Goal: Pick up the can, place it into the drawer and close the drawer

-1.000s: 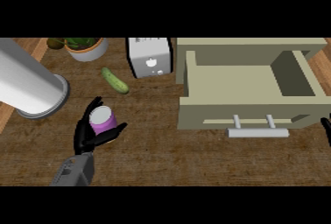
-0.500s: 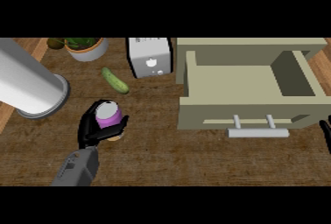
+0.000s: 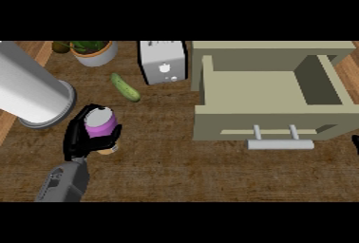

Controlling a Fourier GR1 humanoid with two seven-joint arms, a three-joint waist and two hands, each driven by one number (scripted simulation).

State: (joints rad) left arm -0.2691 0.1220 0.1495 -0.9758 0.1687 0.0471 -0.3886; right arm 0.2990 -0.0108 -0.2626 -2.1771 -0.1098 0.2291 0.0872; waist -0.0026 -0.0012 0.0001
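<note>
A purple can with a silver top is held just above the wooden counter at the left. My left hand is curled round it, fingers and thumb hugging its sides and hiding its middle. The beige drawer at the right stands pulled open, its inside bare, a silver handle on its front. Only a dark sliver of my right hand shows at the right edge.
A large silver cylinder lies at the far left beside the can. A green cucumber, a white toaster and a potted plant sit toward the back of the counter.
My left hand has gone from spread around the can to curled on it. Hand and can have shifted slightly away from the drawer and the can has risen a little.
</note>
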